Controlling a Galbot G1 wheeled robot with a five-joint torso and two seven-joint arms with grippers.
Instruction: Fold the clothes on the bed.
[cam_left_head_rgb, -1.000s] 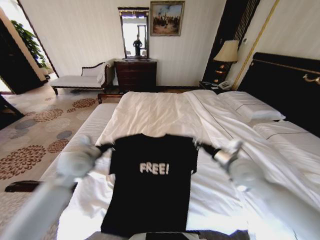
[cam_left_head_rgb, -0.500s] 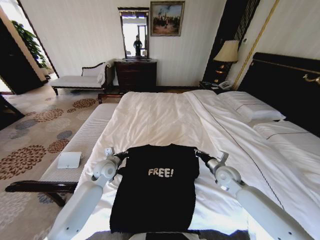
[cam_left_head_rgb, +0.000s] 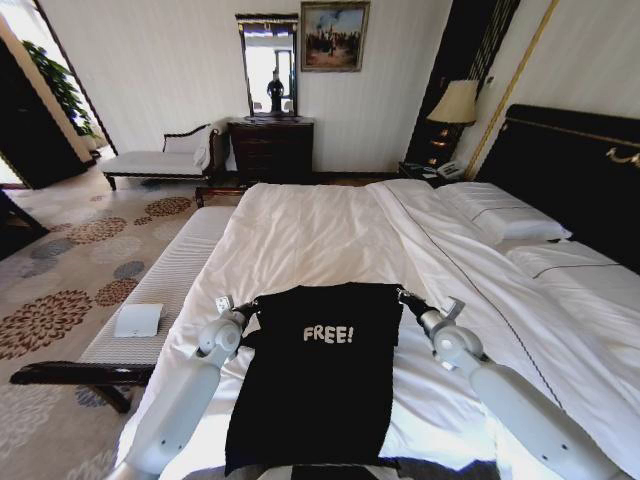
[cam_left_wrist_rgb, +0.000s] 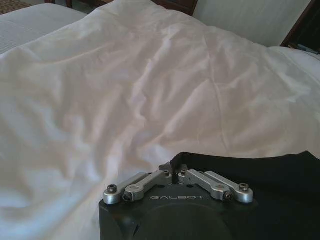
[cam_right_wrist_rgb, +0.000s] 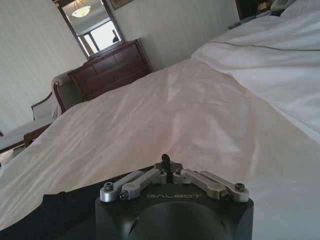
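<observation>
The clothes are one black T-shirt (cam_left_head_rgb: 318, 385) with white "FREE!" lettering, held up by its shoulders over the near end of the bed (cam_left_head_rgb: 320, 235), hem hanging toward me. My left gripper (cam_left_head_rgb: 250, 306) is shut on the shirt's left shoulder. My right gripper (cam_left_head_rgb: 402, 296) is shut on the right shoulder. The left wrist view has the left gripper (cam_left_wrist_rgb: 173, 171) pinching a black shirt (cam_left_wrist_rgb: 270, 170) edge above the white duvet (cam_left_wrist_rgb: 125, 90). In the right wrist view the right gripper (cam_right_wrist_rgb: 167, 163) pinches the black shirt (cam_right_wrist_rgb: 65, 210) fabric.
White pillows (cam_left_head_rgb: 500, 215) lie against the dark headboard (cam_left_head_rgb: 570, 170) on the right. A striped bench (cam_left_head_rgb: 160, 290) with a white pad (cam_left_head_rgb: 138, 319) runs along the bed's left side. A dresser (cam_left_head_rgb: 272, 148), chaise (cam_left_head_rgb: 160, 158) and lamp (cam_left_head_rgb: 455, 105) stand along the far wall.
Both arms have carried the shirt forward and lower over the bed; it hangs nearer the duvet and slightly to the right. Both grippers kept their hold.
</observation>
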